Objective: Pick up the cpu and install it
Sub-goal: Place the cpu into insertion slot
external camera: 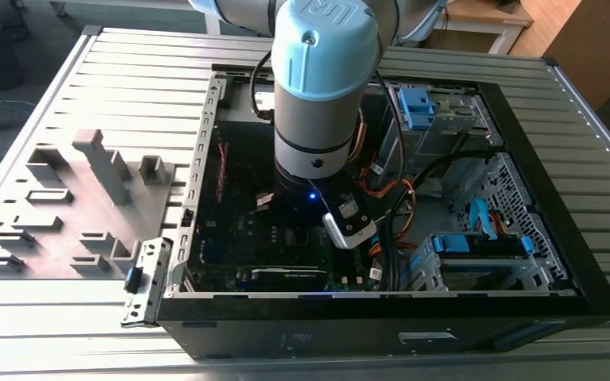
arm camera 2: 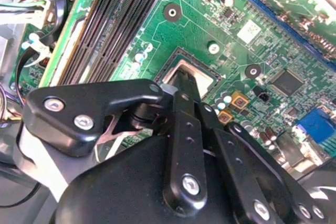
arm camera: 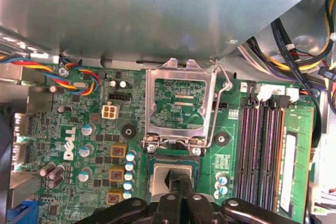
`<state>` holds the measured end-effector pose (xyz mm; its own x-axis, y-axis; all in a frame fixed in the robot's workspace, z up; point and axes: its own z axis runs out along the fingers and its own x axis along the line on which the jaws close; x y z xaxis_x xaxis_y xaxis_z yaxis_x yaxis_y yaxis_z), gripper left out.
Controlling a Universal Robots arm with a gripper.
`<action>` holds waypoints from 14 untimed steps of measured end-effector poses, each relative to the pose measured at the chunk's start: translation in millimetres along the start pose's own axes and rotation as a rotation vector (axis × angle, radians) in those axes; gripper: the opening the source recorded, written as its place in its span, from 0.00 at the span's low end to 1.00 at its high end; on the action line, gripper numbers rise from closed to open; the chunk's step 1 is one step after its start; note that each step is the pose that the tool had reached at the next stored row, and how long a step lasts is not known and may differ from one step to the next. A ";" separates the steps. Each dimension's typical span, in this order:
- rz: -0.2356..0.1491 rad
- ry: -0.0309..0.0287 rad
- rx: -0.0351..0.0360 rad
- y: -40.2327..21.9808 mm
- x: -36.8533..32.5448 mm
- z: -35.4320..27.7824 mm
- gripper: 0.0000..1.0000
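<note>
Seemingly at the seating step, the gripper [arm camera: 177, 177], closed narrow, touches the cpu [arm camera: 159, 181], which lies in the socket [arm camera: 173, 158] just beside the raised retention frame [arm camera: 149, 103]. Any further move calls for the chip lying flat and square.

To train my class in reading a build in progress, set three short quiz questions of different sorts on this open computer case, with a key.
1. True or false: the metal load frame is swung open, off the socket.
2. Choose one. The gripper is at: A the memory slots; B the cpu at the socket; C the blue drive bays.
3. Fill in: the grey blocks stand to the exterior view's ___ of the black case.
Key: 1 true; 2 B; 3 left.
</note>
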<state>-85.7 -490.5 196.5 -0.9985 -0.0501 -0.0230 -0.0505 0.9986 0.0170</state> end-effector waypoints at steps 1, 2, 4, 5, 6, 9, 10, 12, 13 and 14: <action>0.005 -0.0003 -0.0012 0.1 0.0 0.0 0.11; 0.006 -0.0003 -0.0018 0.1 0.0 0.0 0.11; 0.006 -0.0003 -0.0029 0.0 -0.1 -0.1 0.11; 0.006 -0.0003 -0.0035 0.0 0.0 -0.1 0.11; 0.006 -0.0003 -0.0041 0.0 0.0 -0.1 0.11; 0.007 0.0184 -0.0054 0.0 -0.3 0.0 0.11; 0.007 0.0278 -0.0059 0.0 -0.4 0.0 0.11; 0.007 0.0285 -0.0058 0.0 -0.3 0.0 0.11; 0.007 0.0287 -0.0058 0.0 -0.3 0.0 0.11; 0.007 0.0287 -0.0058 0.0 -0.4 0.0 0.11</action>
<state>-85.3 -490.5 196.5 -0.9990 -0.0439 0.0059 -0.0437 0.9988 0.0229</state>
